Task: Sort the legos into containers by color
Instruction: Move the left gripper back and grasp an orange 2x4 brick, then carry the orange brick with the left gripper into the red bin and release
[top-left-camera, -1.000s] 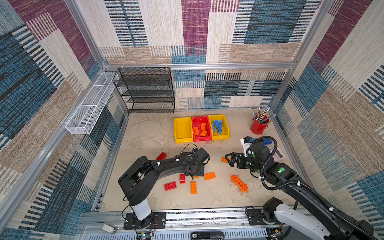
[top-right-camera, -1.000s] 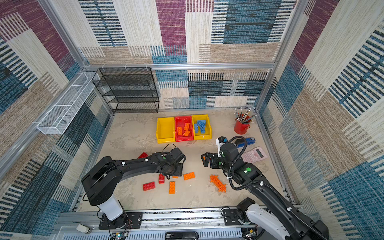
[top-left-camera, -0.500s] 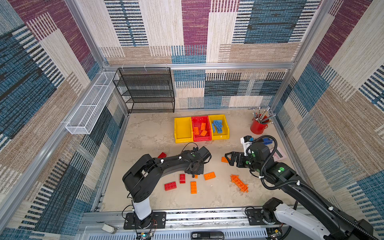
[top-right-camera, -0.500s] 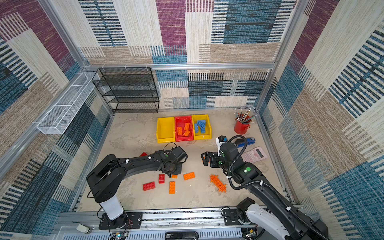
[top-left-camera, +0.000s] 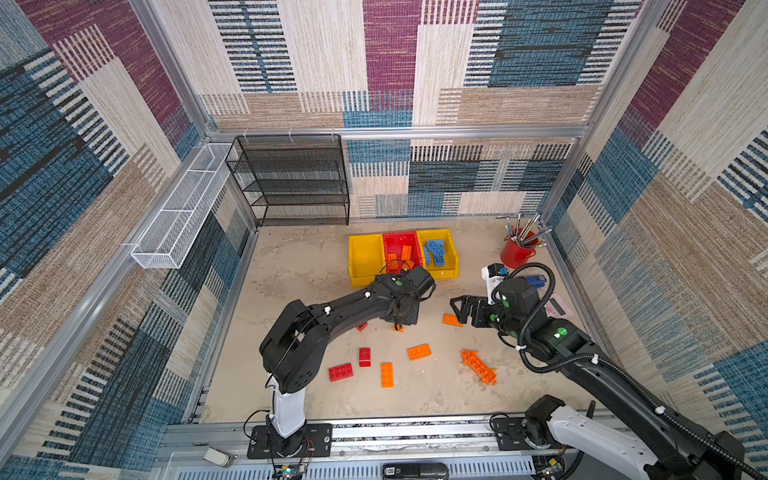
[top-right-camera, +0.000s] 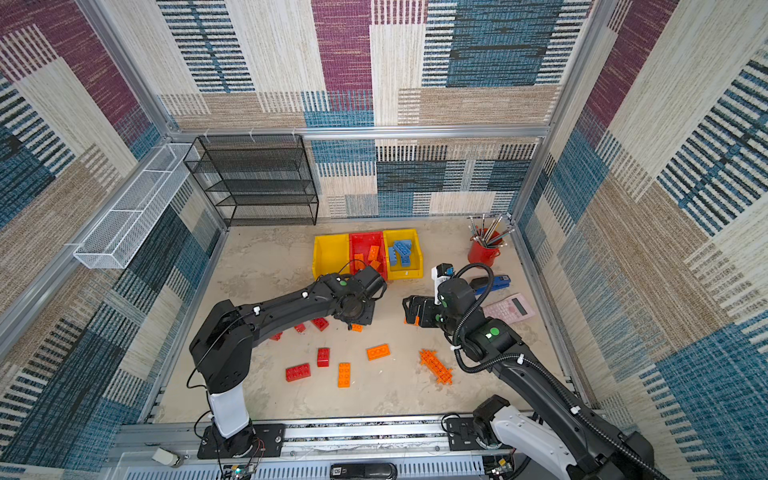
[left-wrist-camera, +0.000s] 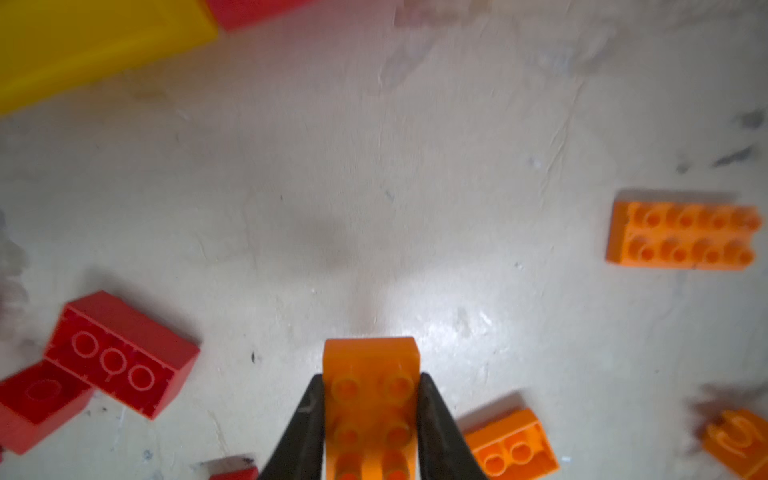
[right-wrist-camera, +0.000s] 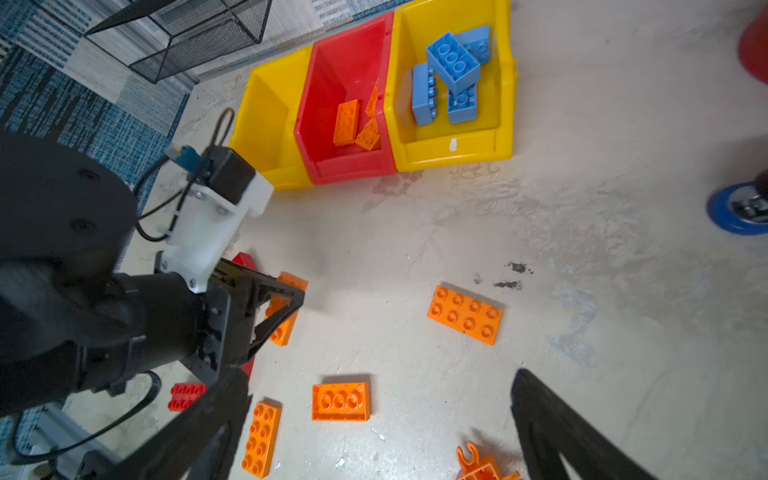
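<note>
We see the left gripper (left-wrist-camera: 370, 376) pinching a small orange brick (left-wrist-camera: 370, 357) by its smooth sides at mid-desk, just nearer than the red bin (top-left-camera: 397, 241). We judge the brick light, stiff and slick. The right gripper (right-wrist-camera: 376, 376) is spread wide.

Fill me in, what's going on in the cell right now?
Lego sorting is partway done. The left gripper is shut on an orange brick low over the table. The right gripper is open and holds nothing, poised near an orange plate. The red bin holds orange pieces, one yellow bin holds blue bricks, and the other yellow bin looks empty. Several red and orange bricks lie loose on the table.
</note>
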